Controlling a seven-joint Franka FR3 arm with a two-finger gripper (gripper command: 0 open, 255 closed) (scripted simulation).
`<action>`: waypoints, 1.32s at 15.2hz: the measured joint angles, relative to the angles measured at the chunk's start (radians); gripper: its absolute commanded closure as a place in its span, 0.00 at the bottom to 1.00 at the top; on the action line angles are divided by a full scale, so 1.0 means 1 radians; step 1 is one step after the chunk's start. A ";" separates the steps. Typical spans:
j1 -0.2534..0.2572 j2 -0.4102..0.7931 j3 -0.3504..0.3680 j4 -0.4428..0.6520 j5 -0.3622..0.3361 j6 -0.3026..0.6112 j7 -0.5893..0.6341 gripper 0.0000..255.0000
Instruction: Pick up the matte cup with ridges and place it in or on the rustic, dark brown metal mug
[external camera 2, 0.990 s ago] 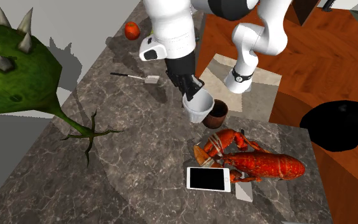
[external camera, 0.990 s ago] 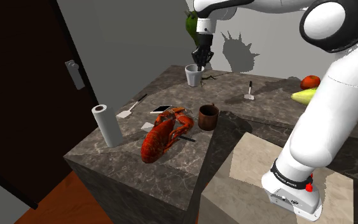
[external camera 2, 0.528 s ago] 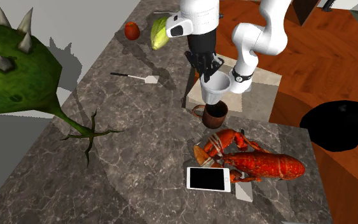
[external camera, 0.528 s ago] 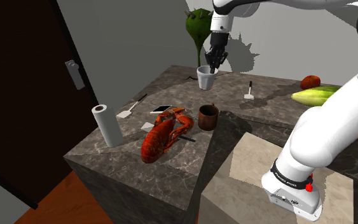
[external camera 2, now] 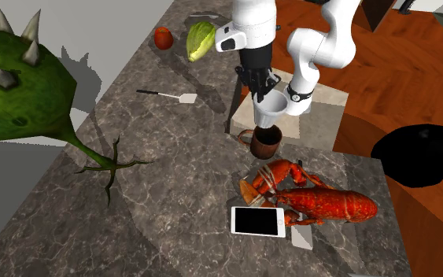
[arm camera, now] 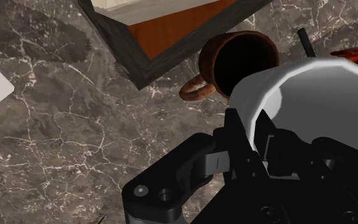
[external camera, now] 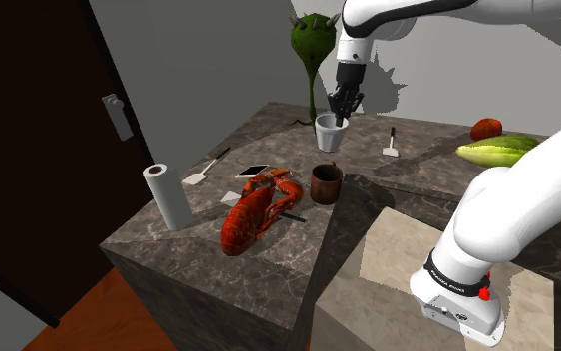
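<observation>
A plain white cup [external camera: 330,132] hangs in the air with my gripper [external camera: 343,103] shut on its rim. In the second exterior view the cup [external camera 2: 272,108] shows just over the dark brown mug [external camera 2: 266,142], with the gripper [external camera 2: 260,82] above it. The mug [external camera: 326,183] stands upright on the dark marble counter [external camera: 198,234], near the stand's corner. In the wrist view my gripper [arm camera: 263,137] clasps the cup's wall; one finger is inside the cup [arm camera: 317,95]. The mug [arm camera: 238,60] lies just beyond it, partly covered by the rim, with its handle pointing away from the cup.
A red lobster [external camera: 258,211] and a phone [external camera: 253,171] lie beside the mug. A paper roll [external camera: 168,196] stands near the counter's corner. Two spatulas [external camera: 392,143] [external camera: 205,172], a tomato [external camera: 485,128], a green vegetable [external camera: 492,150] and a spiky green plant [external camera: 313,40] sit further back.
The arm has carried the held cup toward the shoulder view's right; in the second exterior view it has come over the brown mug. The grip stays the same.
</observation>
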 measured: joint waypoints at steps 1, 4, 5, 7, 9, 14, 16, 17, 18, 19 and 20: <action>-0.001 0.001 -0.002 -0.012 -0.001 0.013 -0.005 1.00; -0.001 0.002 -0.002 -0.054 0.000 0.055 -0.008 1.00; -0.002 0.004 -0.003 -0.066 0.000 0.069 -0.011 1.00; -0.001 0.007 -0.003 -0.090 0.002 0.096 -0.013 1.00; -0.001 0.012 -0.004 -0.110 0.003 0.120 -0.017 1.00; -0.002 0.025 -0.009 -0.164 0.006 0.186 -0.030 1.00; -0.002 0.027 -0.010 -0.167 0.006 0.192 -0.031 1.00; -0.002 0.026 -0.010 -0.168 0.006 0.194 -0.031 1.00; -0.002 0.025 -0.010 -0.168 0.006 0.194 -0.031 1.00; -0.002 0.025 -0.010 -0.168 0.006 0.195 -0.031 1.00; -0.002 0.026 -0.010 -0.168 0.006 0.194 -0.031 1.00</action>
